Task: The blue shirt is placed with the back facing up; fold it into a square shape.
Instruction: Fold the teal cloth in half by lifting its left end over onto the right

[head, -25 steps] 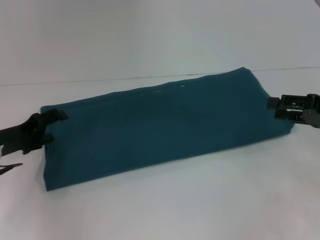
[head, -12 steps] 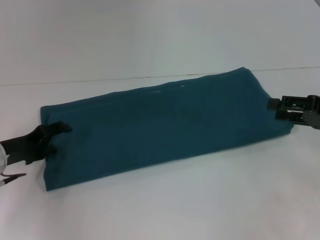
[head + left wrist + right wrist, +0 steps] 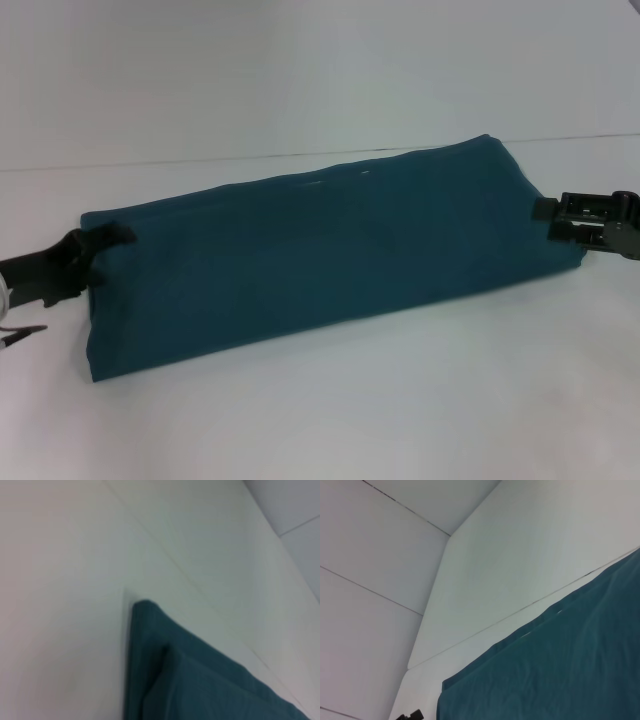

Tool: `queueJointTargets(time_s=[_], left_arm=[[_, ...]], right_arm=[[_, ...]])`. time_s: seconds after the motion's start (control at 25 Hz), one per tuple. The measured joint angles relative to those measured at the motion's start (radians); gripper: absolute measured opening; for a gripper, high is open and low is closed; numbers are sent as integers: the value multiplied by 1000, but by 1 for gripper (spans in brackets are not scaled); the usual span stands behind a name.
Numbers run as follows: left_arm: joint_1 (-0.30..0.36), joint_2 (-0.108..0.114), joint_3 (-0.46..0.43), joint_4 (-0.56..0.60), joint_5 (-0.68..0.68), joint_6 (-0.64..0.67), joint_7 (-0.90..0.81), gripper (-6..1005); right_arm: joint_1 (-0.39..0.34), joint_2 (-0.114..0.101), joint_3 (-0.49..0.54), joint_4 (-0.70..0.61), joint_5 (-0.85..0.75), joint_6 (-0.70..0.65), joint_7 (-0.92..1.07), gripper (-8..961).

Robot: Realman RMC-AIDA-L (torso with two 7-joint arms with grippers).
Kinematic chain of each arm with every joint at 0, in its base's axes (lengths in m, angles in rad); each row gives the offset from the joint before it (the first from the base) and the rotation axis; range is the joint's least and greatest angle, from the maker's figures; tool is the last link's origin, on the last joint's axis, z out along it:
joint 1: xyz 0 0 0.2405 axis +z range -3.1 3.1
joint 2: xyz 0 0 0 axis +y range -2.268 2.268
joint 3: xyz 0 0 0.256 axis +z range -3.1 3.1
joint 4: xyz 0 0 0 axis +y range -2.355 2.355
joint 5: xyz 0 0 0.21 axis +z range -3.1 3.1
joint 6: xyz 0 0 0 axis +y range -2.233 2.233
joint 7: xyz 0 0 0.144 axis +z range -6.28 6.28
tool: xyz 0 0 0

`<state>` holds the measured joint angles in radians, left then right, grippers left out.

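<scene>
Both grippers sit at the ends of the blue shirt (image 3: 320, 255), a long folded strip. Your left gripper (image 3: 95, 250), at 9 o'clock, has come down slightly; I cannot tell if it grips. Right gripper (image 3: 550, 215), at 3 o'clock, has not moved, open above the cloth, so the next fold has not begun.

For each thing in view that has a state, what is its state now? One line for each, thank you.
blue shirt: folded into a long narrow band, lying flat on the table, layered edges showing at its left end, plain side up.
left gripper: at the shirt's left end, touching the cloth.
right gripper: at the shirt's right end, open above the edge.
table: white, bearing the shirt.
</scene>
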<state>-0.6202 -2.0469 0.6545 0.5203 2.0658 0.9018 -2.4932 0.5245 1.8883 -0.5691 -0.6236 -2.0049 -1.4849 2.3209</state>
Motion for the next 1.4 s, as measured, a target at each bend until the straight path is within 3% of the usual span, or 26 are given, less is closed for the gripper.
queueJointTargets(time_s=[0.56,0.88,1.4], left_arm=[[-35,1,17,-46,33,-75,6,856],[-5,8,49,91,48,65,54,855],[30,-2,74,155,137,48,100,855]], right_arm=[[2,0,0,1,2,0,0,646],[4,-2,1,1,5,0,0,643],[7,-2,7,1,5,0,-8,639]])
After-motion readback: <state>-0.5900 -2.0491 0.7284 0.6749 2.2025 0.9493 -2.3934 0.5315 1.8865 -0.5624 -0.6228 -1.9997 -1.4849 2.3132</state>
